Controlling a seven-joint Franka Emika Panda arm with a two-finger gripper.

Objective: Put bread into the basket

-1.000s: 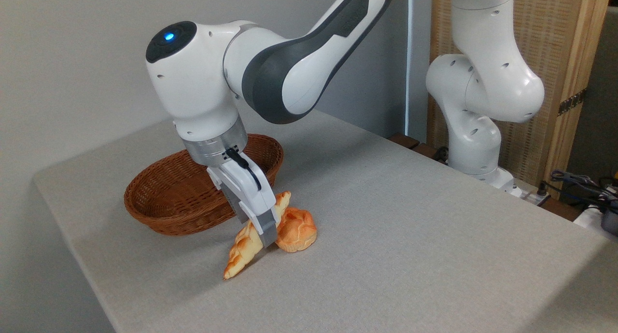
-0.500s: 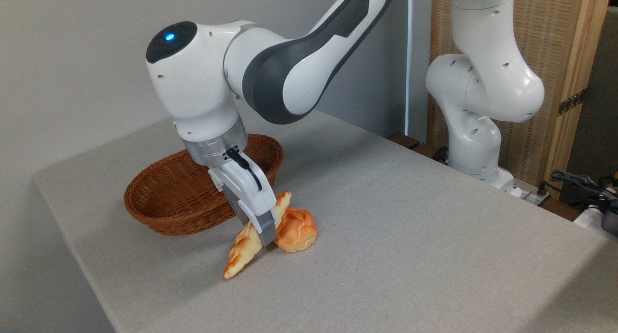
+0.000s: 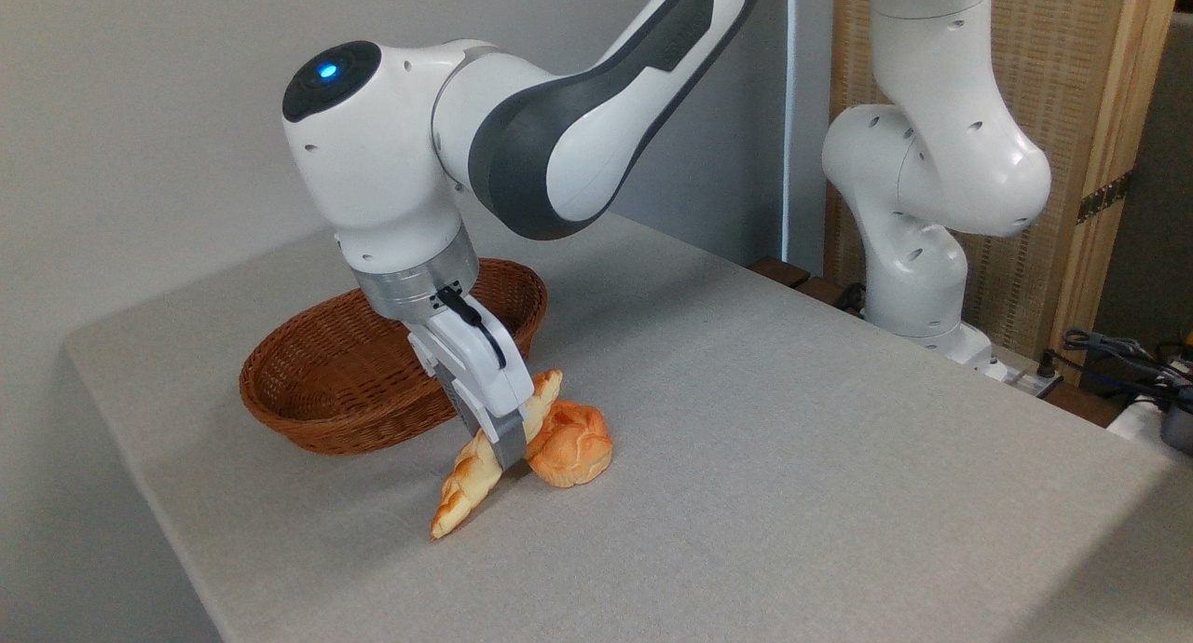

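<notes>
On the grey table [image 3: 792, 457], the hand [image 3: 506, 449] is closing on the bread [image 3: 466, 489] mid-length.

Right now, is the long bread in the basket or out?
Out. The bread lies on the table in front of the basket, the gripper closing around its middle and its lower tip touching the cloth.
</notes>
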